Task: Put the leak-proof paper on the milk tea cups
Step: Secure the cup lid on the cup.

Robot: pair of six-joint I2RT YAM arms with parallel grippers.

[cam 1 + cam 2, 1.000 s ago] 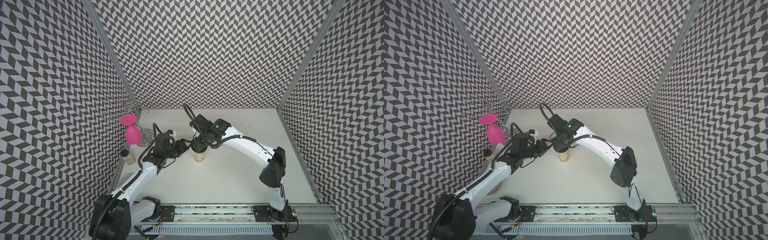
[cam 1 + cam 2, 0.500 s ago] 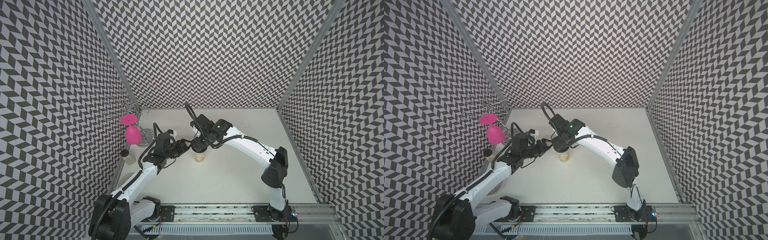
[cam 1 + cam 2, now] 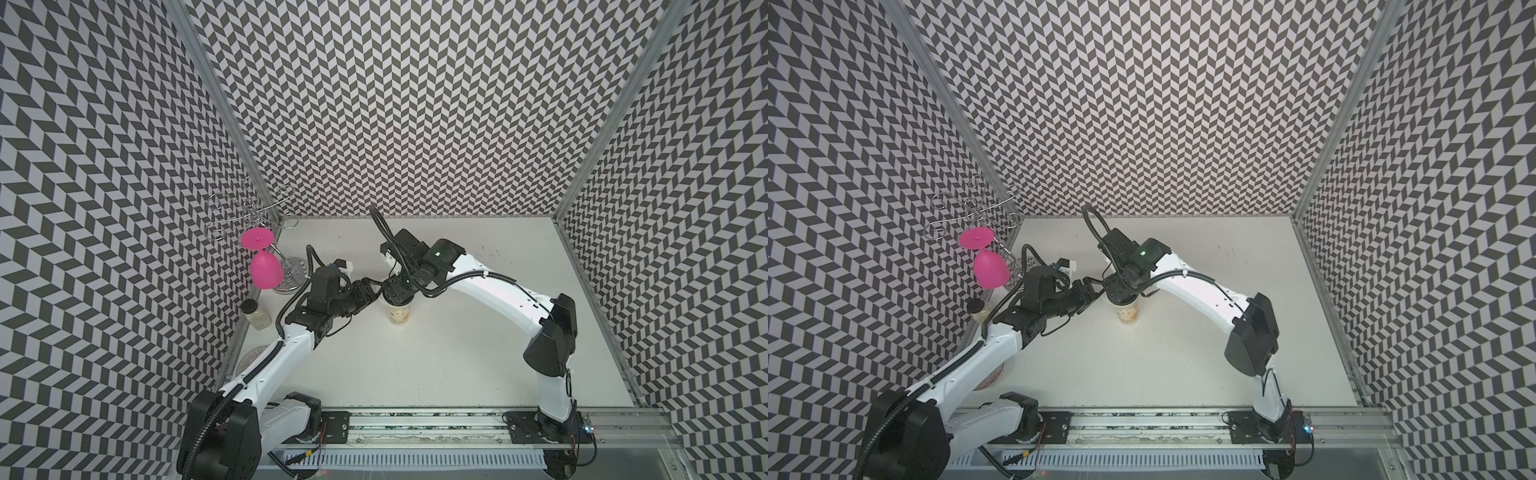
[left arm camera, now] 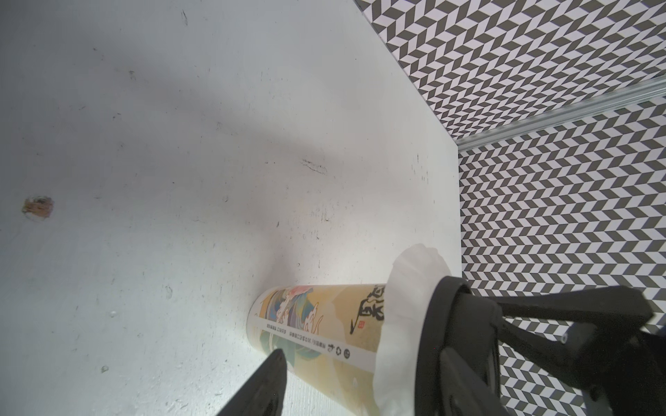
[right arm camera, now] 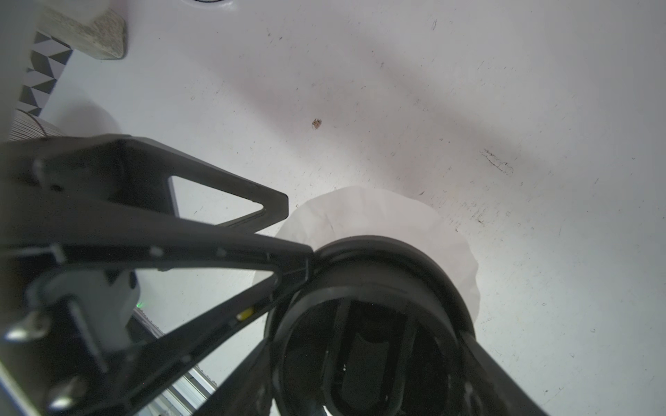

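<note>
Leak-proof paper, a thin translucent whitish round film sheet, lies draped over the mouth of the tall cream-white paper milk tea cup with brownish-yellow print. Its crinkled skirt hangs down around the rim wherever the rim shows. Expect the sheet to be very light, limp and easily creased or torn (it will likely slide or lift at the slightest drag). Take hold only at the free overhanging edge, with a light pinch, and avoid pulling sideways across the rim.

Right gripper: jaws clamped across a black round plastic lid, spread wide to span it. The lid sits on top of the sheet, over the cup mouth; whether it is fully seated cannot be told.

Left gripper: jaws wide apart, tips just beside the lid's rim and the sheet's edge. Nothing is seen clamped between them. One finger stands just beside the cup wall, apart from it.

The cup stands upright on the white table, between the two arms. Farther off, by the wall on the left arm's side, stands a small clear jar with a black cap. Beyond it a pink goblet hangs upside down from a wire rack. Behind all stands the chevron-patterned wall.
</note>
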